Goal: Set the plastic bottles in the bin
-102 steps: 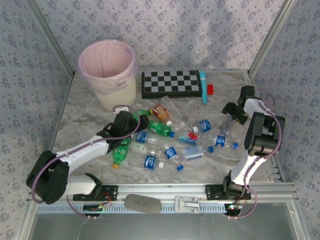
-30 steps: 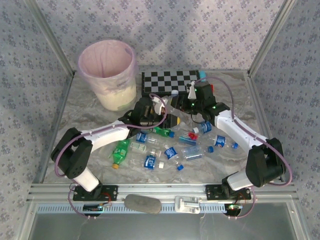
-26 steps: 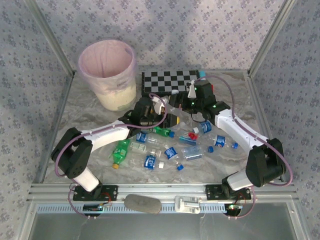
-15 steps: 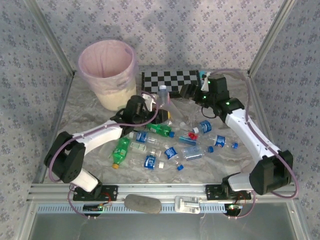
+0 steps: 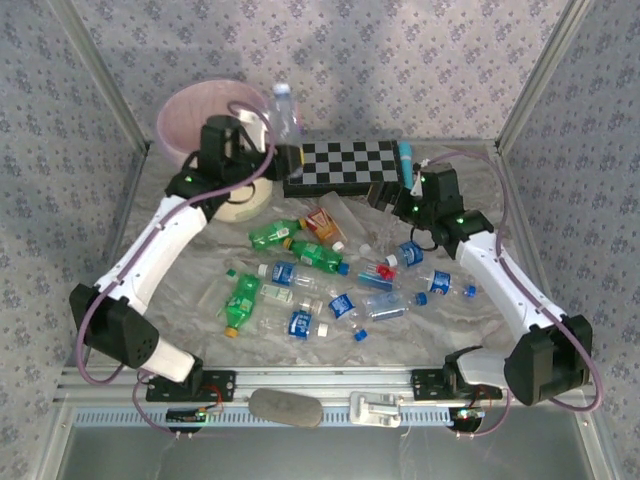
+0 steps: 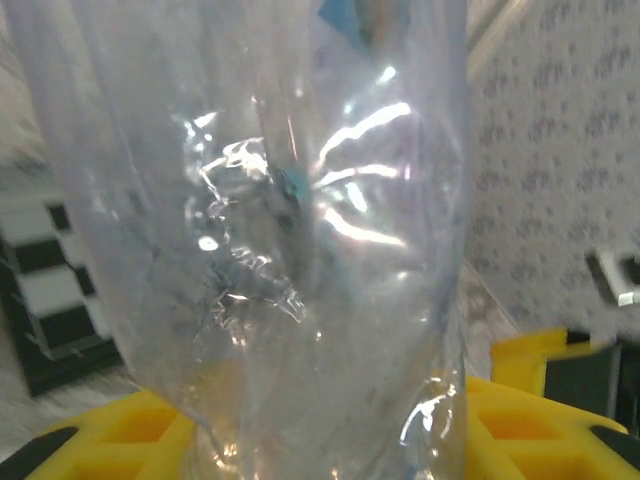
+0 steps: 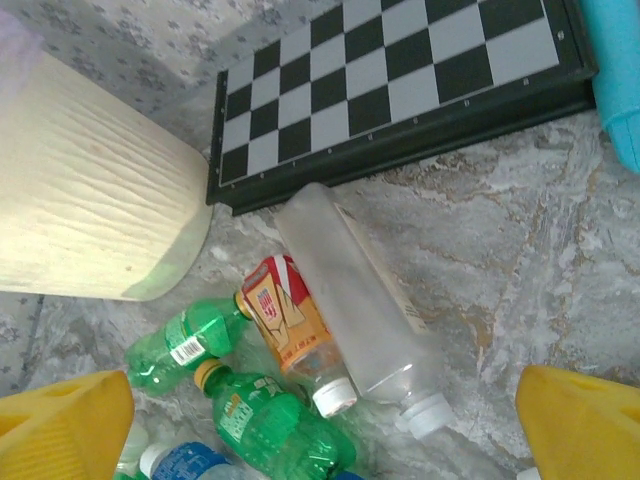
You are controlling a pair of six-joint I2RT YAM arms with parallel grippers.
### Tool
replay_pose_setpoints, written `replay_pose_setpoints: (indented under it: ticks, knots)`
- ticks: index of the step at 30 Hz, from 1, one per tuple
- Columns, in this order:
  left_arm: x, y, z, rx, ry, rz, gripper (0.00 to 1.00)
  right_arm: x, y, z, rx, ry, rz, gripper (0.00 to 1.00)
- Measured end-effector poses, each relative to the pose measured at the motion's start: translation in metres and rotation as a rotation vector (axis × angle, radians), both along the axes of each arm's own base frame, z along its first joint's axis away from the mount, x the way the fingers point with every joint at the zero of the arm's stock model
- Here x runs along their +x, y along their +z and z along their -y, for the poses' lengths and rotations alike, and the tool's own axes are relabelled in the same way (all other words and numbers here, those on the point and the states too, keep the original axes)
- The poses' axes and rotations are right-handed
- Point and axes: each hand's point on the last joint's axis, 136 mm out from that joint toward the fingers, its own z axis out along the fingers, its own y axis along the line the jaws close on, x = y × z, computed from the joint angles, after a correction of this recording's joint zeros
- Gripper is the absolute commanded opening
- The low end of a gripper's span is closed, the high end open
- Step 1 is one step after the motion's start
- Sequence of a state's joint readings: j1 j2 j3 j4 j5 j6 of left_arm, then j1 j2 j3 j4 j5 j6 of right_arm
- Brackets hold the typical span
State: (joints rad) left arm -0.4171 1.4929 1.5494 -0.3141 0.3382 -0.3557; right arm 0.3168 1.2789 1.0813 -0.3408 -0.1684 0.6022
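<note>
Beside the bin (image 5: 178,118), left fingers (image 6: 520,430) have raised a clear bottle (image 5: 285,108); right fingers (image 7: 60,425) spread wide.

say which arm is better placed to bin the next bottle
Left: left fingers grip a clear plastic bottle raised beside the round cream-white bin; right fingers are open, empty, farther away.

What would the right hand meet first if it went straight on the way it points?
Probably the frosted bottle lying just below the chessboard; it sits centred in the open right hand's path, though depth is hard to judge.
</note>
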Motion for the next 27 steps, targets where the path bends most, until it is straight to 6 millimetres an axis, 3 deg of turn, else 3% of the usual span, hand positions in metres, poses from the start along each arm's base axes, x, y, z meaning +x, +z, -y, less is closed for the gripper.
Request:
replay_pose_setpoints:
  ticks: [2, 7, 15, 20, 27]
  knots:
    - [0.015, 0.013, -0.022, 0.009, 0.063, 0.028, 0.47, 0.001, -0.007, -0.002, -0.006, 0.005, -0.017, 1.0]
    - [0.053, 0.025, -0.071, 0.064, 0.215, 0.052, 0.48, -0.001, -0.022, -0.007, -0.03, 0.017, -0.063, 1.0]
    - [0.093, 0.017, -0.144, 0.262, 0.448, 0.059, 0.48, -0.006, -0.026, -0.012, -0.077, 0.037, -0.061, 1.0]
    - [0.11, -0.012, -0.168, 0.387, 0.505, 0.011, 0.49, -0.007, -0.029, -0.011, -0.1, 0.039, -0.063, 1.0]
    - [0.131, -0.063, -0.183, 0.495, 0.517, -0.106, 0.53, -0.01, -0.034, -0.008, -0.116, 0.037, -0.08, 1.0]
